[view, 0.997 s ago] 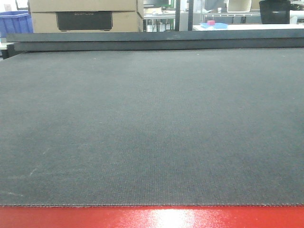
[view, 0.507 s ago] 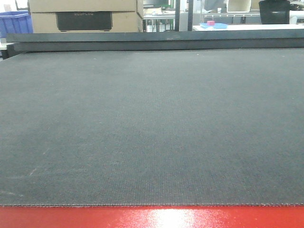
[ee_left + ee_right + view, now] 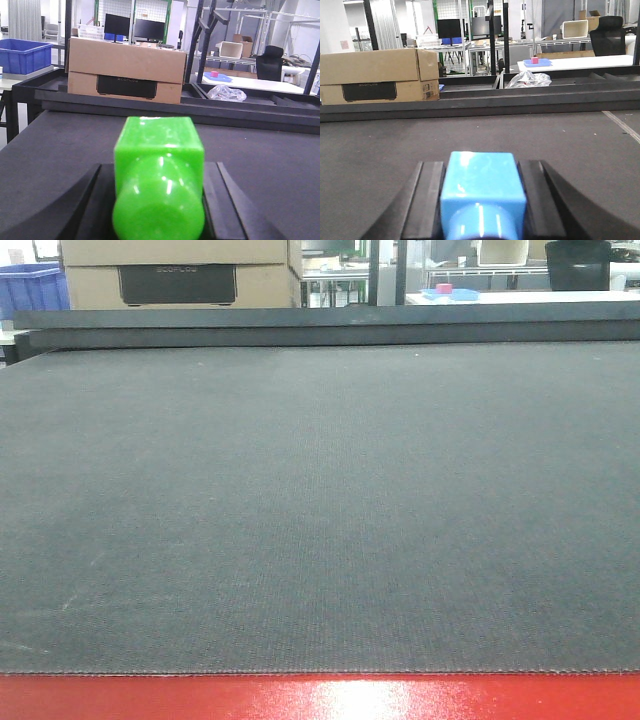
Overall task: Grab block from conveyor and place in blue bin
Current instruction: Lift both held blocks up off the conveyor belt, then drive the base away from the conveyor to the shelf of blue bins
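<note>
grab looks done: blue block [image 3: 482, 190] sits clamped between fingers of right hand [image 3: 481, 167], low over conveyor [image 3: 320, 500]. left hand [image 3: 159, 167] likewise closed on green block [image 3: 159, 145]. left to do: carry to blue bin [image 3: 22, 55], well apart beyond conveyor's far side, release. versus earlier front view: no visible change, neither arm in sight.
</note>
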Motion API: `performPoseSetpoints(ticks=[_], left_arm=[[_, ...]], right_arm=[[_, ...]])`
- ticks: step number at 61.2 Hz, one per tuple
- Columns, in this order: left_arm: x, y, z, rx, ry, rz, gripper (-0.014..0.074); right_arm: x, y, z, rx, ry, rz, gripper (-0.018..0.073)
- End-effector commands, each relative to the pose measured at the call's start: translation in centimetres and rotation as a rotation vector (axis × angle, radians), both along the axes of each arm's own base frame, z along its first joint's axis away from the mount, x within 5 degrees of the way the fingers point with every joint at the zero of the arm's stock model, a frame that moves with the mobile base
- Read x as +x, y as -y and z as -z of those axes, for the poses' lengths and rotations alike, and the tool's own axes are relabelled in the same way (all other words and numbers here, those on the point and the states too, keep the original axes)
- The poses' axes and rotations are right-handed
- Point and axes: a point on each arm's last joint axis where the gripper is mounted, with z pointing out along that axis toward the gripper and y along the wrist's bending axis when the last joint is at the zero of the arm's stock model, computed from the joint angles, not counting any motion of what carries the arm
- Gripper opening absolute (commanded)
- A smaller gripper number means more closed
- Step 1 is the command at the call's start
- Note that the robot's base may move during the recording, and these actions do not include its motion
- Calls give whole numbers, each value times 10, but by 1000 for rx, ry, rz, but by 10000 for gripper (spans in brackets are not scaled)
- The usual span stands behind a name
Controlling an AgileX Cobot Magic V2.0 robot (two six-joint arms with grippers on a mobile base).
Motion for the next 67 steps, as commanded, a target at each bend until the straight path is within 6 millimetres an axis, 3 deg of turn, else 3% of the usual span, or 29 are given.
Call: performPoseSetpoints(ticks=[1, 67], left_arm=[[-2, 0, -2, 1, 22, 4, -111], [-2, 0, -2, 1, 24, 4, -111]], right_arm=[[-1, 0, -2, -8, 27, 2, -162], [-1, 0, -2, -8, 27, 2, -162]])
